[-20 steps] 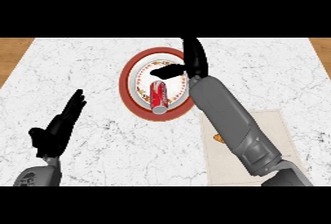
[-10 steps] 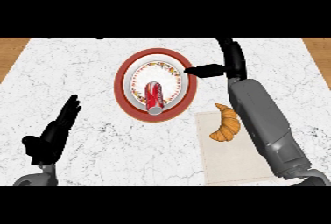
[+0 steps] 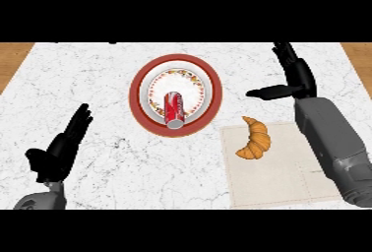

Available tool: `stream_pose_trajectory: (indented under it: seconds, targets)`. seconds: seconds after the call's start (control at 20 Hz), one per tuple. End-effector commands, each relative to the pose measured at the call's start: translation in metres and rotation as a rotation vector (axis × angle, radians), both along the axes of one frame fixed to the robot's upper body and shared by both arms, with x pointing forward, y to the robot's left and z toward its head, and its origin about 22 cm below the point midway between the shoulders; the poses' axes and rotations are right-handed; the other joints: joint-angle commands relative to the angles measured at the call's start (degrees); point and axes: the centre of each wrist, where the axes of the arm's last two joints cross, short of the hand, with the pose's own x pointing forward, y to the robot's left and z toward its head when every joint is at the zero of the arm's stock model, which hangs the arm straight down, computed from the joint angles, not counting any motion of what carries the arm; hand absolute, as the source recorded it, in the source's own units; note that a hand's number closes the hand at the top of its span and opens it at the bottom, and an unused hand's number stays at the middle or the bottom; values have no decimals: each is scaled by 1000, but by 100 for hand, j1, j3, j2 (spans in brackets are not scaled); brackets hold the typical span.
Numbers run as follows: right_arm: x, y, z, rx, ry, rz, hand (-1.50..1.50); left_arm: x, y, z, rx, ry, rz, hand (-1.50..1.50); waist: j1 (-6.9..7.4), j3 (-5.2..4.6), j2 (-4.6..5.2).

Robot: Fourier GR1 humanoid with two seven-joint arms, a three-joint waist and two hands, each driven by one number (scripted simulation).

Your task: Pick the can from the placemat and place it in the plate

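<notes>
Lying in the plate (image 3: 137,93), the can (image 3: 173,109) sits apart from the open right robot hand (image 3: 301,82).

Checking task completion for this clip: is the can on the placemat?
No, the can lies on its side in the plate, and only the croissant sits on the placemat.

The right forearm (image 3: 330,142) covers the placemat's (image 3: 276,172) right edge and runs off the picture's right edge. The left forearm (image 3: 42,201) barely shows at the lower edge. The can (image 3: 173,106) hides the plate's (image 3: 141,106) near part; its label is unreadable.
</notes>
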Motion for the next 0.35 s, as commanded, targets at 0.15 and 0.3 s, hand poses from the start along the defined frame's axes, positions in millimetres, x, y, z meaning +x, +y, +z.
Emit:
stream_pose_trajectory:
  seconds: [0.15, 0.3]
  targets:
    - [-21, -26, -36, -50, 1, 27, -150, 15, 8, -5, 5, -10, 17, 0, -8, -1, 12]
    - [-16, -27, -30, -31, -51, -4, -150, -6, -10, -8, 13, -3, 7, 0, 16, 1, -2]
